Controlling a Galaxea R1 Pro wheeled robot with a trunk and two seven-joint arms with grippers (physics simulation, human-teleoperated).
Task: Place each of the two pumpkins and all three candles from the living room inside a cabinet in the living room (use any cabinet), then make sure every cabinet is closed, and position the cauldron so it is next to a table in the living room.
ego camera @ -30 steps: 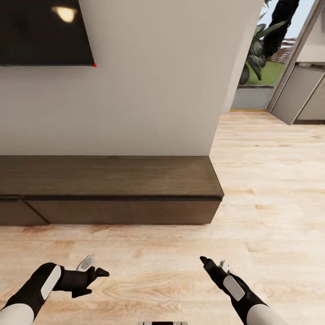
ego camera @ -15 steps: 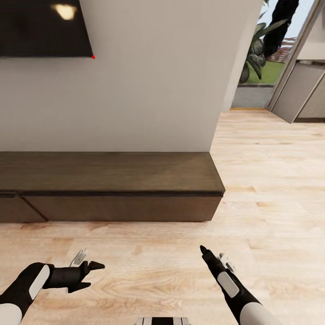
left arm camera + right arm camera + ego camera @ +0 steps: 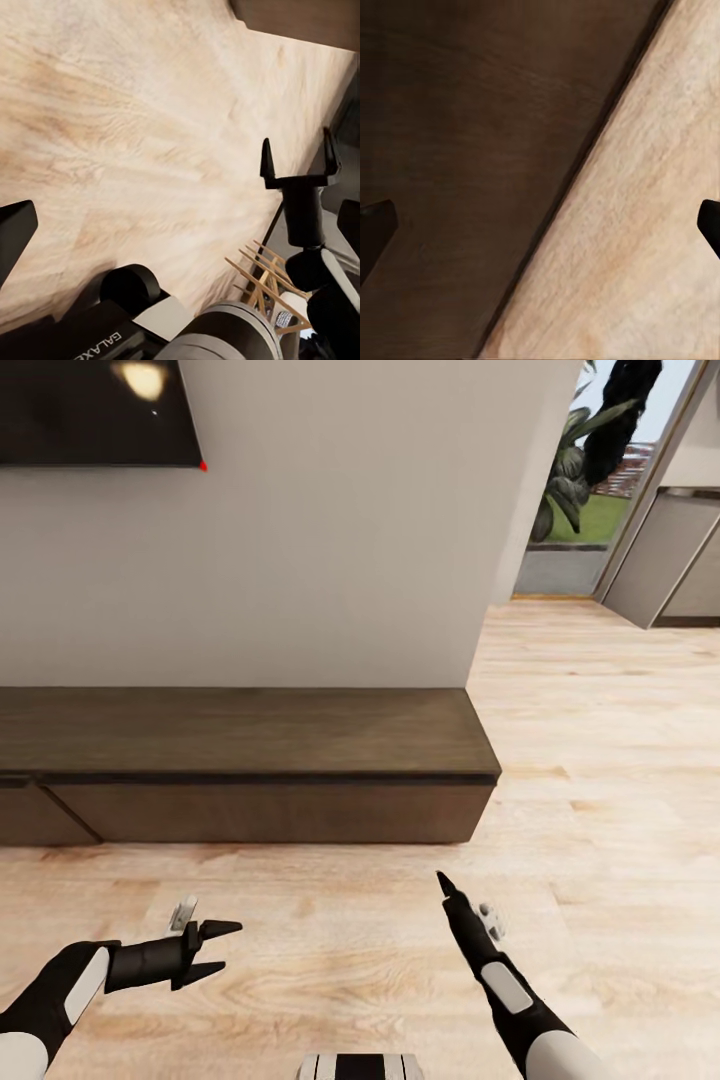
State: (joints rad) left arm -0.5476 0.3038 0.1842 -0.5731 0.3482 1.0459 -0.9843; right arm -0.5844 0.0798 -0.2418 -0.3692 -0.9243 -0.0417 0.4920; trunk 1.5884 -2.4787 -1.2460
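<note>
The cabinet (image 3: pixel 250 760) is faced across bare floor (image 3: pixel 340 920); left gripper (image 3: pixel 212 950) and right gripper (image 3: pixel 447 888) are held spread and empty, presumably readied for its drawers.

Cabinet (image 3: pixel 250 760): long, low, dark-brown wood, against far white wall under TV. Flat top bare. Wide handle-less drawer fronts flush, shut along visible stretch. Right end stops at wall corner. Stands on light plank floor.

Pale wall (image 3: pixel 330 540), wall TV (image 3: pixel 95 410), light plank floor (image 3: pixel 590 760).
</note>
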